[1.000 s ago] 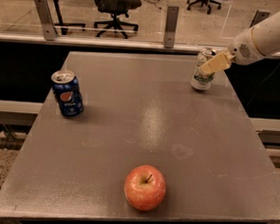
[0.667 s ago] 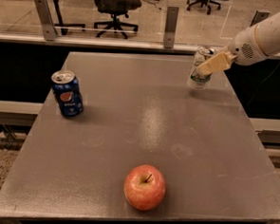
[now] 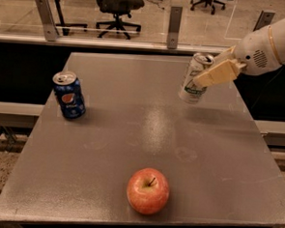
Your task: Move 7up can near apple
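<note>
Your gripper (image 3: 199,77), at the far right of the table (image 3: 132,130), is clamped around the tilted 7up can (image 3: 189,91); the apple (image 3: 148,191) sits well apart, near the front edge.

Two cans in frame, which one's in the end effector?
The white 7up can, tilted at the far right with the end effector shut around it. The dark blue Pepsi can stands upright at the left, untouched.

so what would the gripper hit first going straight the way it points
The gripper holds the 7up can; beyond it the way slopes down into the table top, well short of the Pepsi can.
</note>
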Motion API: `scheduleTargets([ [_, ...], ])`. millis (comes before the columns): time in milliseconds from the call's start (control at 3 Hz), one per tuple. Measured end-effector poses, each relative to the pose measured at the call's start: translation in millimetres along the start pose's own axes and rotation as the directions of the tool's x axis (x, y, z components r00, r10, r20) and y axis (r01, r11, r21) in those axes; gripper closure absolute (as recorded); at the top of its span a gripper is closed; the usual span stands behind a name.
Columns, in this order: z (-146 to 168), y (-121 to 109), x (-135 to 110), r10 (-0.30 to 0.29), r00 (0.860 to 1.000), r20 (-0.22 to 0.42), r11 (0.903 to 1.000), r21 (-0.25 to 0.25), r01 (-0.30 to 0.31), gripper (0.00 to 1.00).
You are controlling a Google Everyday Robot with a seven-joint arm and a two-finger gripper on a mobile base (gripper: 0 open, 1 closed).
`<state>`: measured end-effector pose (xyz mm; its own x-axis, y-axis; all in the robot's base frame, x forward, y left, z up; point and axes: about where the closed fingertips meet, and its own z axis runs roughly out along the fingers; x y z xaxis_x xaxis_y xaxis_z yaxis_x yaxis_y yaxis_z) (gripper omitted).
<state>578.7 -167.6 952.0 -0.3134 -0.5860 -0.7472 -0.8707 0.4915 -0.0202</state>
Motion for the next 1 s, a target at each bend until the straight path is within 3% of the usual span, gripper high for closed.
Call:
scheduleTargets([
  [333, -2, 43, 0, -0.063, 0.998, -0.007, 0.9959, -0.066, 0.062, 1.00],
  [1000, 10, 102, 22, -0.137, 0.989, -0.048, 0.9765, -0.174, 0.127, 1.00],
])
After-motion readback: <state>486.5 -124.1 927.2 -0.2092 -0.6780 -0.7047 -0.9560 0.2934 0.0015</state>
